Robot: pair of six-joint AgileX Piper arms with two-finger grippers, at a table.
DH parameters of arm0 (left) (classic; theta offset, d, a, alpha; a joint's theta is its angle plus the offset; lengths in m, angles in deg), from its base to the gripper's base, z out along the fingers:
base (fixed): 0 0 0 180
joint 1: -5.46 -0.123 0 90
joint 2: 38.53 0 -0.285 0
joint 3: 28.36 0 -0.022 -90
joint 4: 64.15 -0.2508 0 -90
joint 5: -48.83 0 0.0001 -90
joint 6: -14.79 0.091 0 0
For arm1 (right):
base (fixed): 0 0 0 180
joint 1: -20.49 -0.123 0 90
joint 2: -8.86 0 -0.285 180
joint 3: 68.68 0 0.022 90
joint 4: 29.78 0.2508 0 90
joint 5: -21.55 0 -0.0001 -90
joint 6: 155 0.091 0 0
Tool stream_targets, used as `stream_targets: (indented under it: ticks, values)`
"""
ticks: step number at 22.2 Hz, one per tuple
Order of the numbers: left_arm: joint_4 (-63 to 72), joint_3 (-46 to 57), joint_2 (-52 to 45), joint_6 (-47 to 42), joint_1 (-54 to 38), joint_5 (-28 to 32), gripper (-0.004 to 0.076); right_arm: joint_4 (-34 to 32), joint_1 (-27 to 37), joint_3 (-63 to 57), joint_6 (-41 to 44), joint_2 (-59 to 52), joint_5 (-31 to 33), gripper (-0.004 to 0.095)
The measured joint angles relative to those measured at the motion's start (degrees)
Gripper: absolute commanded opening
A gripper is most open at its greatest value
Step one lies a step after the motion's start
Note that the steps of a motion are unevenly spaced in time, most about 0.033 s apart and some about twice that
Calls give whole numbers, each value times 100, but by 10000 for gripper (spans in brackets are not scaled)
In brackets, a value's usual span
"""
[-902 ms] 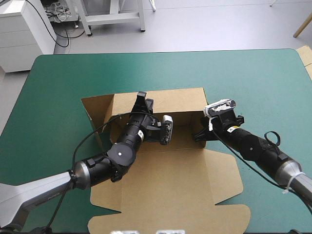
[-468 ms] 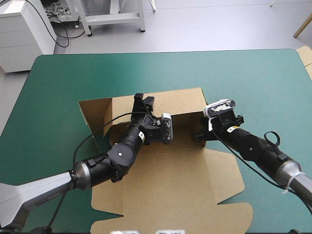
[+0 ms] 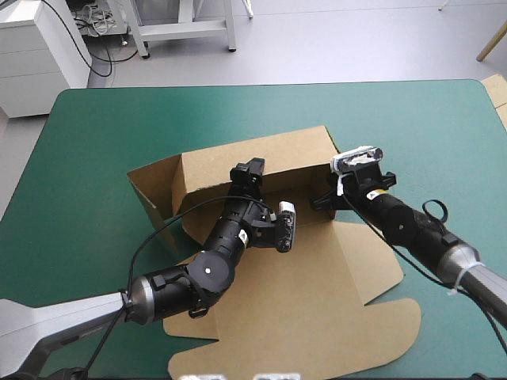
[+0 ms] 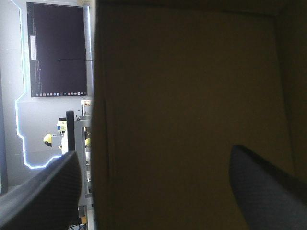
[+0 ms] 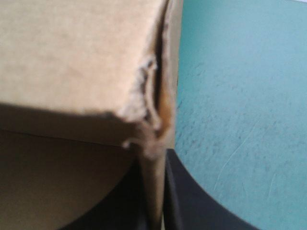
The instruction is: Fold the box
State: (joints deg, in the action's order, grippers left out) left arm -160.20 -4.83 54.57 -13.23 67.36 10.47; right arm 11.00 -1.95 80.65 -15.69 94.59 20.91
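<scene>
Teal-green cover [image 3: 95, 142], box [image 3: 222, 162] walls rising. My right gripper [image 3: 323, 204] pinches box corner; left gripper [image 3: 252, 171] agape astride back wall. Next, I reckon: tuck.

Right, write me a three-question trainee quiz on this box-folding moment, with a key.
1. True or false: the back wall of the box lies flat on the teal-green cover.
2. Pick one: the left gripper, up at the back wall's top edge, is A) open, B) shut on the box, C) out of sight.
3. Short answer: which gripper is shut on the box, and where?

Key:
1. False. The back wall stands raised.
2. A. In the left wrist view its fingers stand well apart.
3. The right gripper, at the back wall's end toward the table's right edge.
</scene>
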Motion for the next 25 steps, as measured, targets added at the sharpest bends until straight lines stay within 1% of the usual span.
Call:
stream_targets:
  ticks: [5,8,9,10,11,12,13,14,15,17,18,20,21,23,25]
  values:
    - [0,0,4,21,121,-174,603,-5,387,793,-25,609,8,-20]
    - [14,0,4,21,121,-214,603,-5,631,1218,-25,931,158,-20]
    - [14,0,4,21,121,-196,582,-11,702,1336,-25,1027,226,-20]
    - [18,0,4,21,121,-117,543,-59,788,1486,-54,1164,357,-20]
    - [18,0,4,21,121,-55,383,-119,807,1531,-71,1213,409,-20]
    - [18,0,4,21,121,24,239,-271,819,1562,-92,1260,484,-20]
    - [18,0,4,21,121,30,-16,-342,819,1573,-91,1263,535,-20]
    - [18,0,4,21,121,29,20,-402,819,1572,-91,1265,649,-20]
    - [25,-26,4,44,114,36,15,-444,819,1572,-91,1265,752,-20]
    - [551,-235,4,187,88,67,16,-456,819,1572,-103,1265,890,-20]
    - [1349,-557,4,521,-1,86,16,-456,819,1574,-204,1265,916,-20]
    - [3029,-1179,4,1686,-297,25,16,-456,819,1579,-258,1265,928,-20]
    - [4060,-1571,4,2503,-530,-169,16,-456,819,1580,-266,1265,931,-20]
    - [5635,-2270,11,3582,-1052,-837,16,-456,825,1580,-260,1265,961,-20]
    - [6956,-2903,11,4022,-1771,-1513,15,-456,825,1585,-218,1265,996,-20]
